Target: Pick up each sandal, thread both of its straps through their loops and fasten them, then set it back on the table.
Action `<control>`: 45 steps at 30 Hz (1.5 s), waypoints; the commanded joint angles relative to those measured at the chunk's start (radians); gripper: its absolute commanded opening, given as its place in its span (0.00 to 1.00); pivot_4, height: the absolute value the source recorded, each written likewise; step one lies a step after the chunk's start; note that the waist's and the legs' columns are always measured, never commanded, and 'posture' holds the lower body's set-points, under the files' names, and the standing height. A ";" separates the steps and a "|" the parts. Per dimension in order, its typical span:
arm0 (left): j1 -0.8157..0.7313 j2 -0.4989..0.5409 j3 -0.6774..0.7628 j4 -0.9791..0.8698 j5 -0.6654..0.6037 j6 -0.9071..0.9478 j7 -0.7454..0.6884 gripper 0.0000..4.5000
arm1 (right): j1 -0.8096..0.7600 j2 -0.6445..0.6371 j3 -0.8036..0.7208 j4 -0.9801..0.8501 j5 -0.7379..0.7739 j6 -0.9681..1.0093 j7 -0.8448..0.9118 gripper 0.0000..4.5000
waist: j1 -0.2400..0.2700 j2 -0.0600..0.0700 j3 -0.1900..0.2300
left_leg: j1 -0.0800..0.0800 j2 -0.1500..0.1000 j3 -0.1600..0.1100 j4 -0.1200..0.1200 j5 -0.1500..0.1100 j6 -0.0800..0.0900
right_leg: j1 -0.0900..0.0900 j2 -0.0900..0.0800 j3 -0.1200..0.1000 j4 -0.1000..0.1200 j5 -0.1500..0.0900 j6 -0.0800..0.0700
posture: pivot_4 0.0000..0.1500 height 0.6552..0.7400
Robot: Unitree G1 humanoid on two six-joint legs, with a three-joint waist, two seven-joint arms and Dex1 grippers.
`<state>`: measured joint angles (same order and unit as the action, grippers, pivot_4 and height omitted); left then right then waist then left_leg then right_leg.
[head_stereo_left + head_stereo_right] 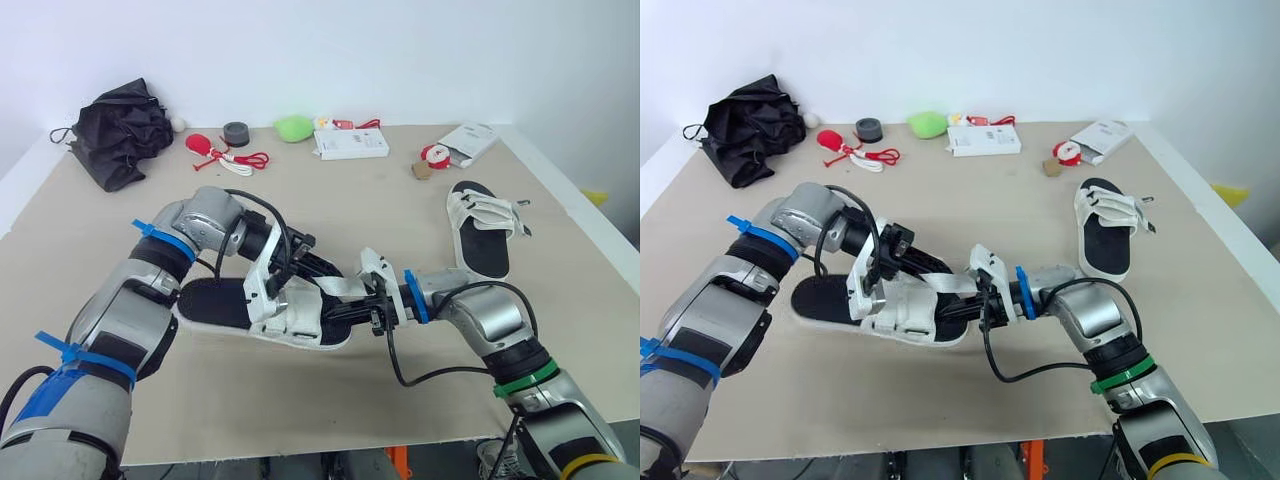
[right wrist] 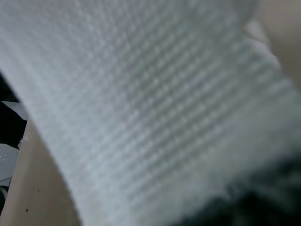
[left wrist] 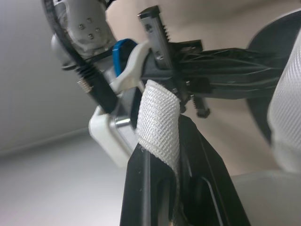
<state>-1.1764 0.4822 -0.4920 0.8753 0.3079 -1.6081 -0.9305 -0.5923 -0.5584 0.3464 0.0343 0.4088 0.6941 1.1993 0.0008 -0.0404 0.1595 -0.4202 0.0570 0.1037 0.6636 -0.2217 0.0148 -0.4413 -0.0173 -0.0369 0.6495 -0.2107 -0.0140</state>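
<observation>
Pinching the white strap (image 3: 159,117) of the near sandal (image 1: 215,303) between the two black fingers of my left gripper (image 1: 325,272), I am holding its free end up off the footbed. The sandal itself is lying on the table (image 1: 300,390) by the middle of the near edge, its bare black footbed pointing toward the left edge. I judge that I am working on the threading step, and the main risk is sitting in that pinch. The strap is looking woven and limp, so an angled pull may be letting it slip out and flop back short of its loop. Pulling too hard may also be dragging the whole sandal along, since the sole seems to be merely resting on the table. My right gripper (image 1: 340,308) is reaching in from the right, close against the same strap, and I cannot tell whether it is clamped on anything. With both grippers crowding one spot, a careless move could be knocking them together. Farther right, the second sandal (image 1: 482,240) is lying near the right edge, well apart. Along the far edge the white box (image 1: 350,143) and, nearer the far right corner, the white packet (image 1: 468,140) are carrying print, but I am not making out any word or brand on either.
</observation>
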 commanded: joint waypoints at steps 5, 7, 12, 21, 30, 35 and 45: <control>0.005 0.091 -0.104 -0.200 -0.123 -0.006 0.253 0.00 | 0.008 0.004 0.037 0.036 -0.047 0.007 -0.002 0.00 | 0.000 0.000 0.000 | 0.000 0.001 -0.001 -0.001 0.000 0.000 | 0.000 0.000 0.001 0.001 -0.002 -0.003 | 1.00 1.00; 0.006 0.114 -0.124 -0.206 -0.140 -0.006 0.296 0.00 | 0.003 0.006 0.039 0.043 -0.051 0.004 0.003 0.00 | 0.000 0.000 0.000 | 0.000 0.001 -0.001 0.000 0.000 0.000 | 0.000 0.000 0.001 0.001 -0.001 -0.003 | 1.00 1.00; 0.026 0.167 -0.127 -0.217 -0.078 -0.006 0.367 0.00 | -0.006 0.006 0.042 0.054 -0.057 -0.003 0.014 0.00 | 0.001 0.000 0.000 | 0.000 0.001 -0.001 0.002 0.000 -0.001 | 0.000 0.000 0.000 0.002 0.000 -0.002 | 1.00 1.00; 0.068 0.197 -0.157 -0.254 0.055 -0.006 0.508 0.00 | -0.025 0.004 0.048 0.072 -0.058 -0.011 0.026 0.00 | 0.005 0.000 0.000 | 0.000 -0.001 0.002 0.004 0.000 -0.001 | 0.000 0.000 0.001 0.003 0.001 -0.002 | 1.00 1.00; 0.060 0.264 -0.269 -0.329 0.112 -0.006 0.689 0.71 | -0.032 0.010 0.053 0.084 -0.065 -0.017 0.031 0.00 | 0.005 0.000 0.000 | -0.001 -0.003 0.002 0.005 0.000 0.000 | 0.000 -0.005 0.001 0.003 0.002 0.000 | 1.00 1.00; 0.012 0.372 -0.500 -0.389 0.116 -0.006 0.749 1.00 | -0.038 0.013 0.054 0.092 -0.070 -0.019 0.036 0.00 | 0.006 0.001 0.000 | 0.000 -0.003 0.002 0.006 0.000 0.000 | 0.001 -0.005 0.000 0.004 0.002 0.000 | 1.00 1.00; -0.154 0.401 -0.842 -0.254 -0.027 -0.006 0.682 1.00 | -0.049 0.023 0.060 0.108 -0.079 -0.029 0.048 0.00 | 0.006 0.002 -0.001 | 0.002 -0.004 0.005 0.008 0.000 0.000 | 0.001 -0.003 0.001 0.007 0.002 0.001 | 1.00 1.00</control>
<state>-1.2978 0.8782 -1.3248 0.5932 0.3116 -1.6138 -0.2291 -0.6468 -0.5310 0.3810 0.1176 0.3684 0.6552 1.2453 0.0070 -0.0382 0.1582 -0.4182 0.0533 0.1083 0.6715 -0.2214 0.0145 -0.4401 -0.0199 -0.0356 0.6568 -0.2084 -0.0128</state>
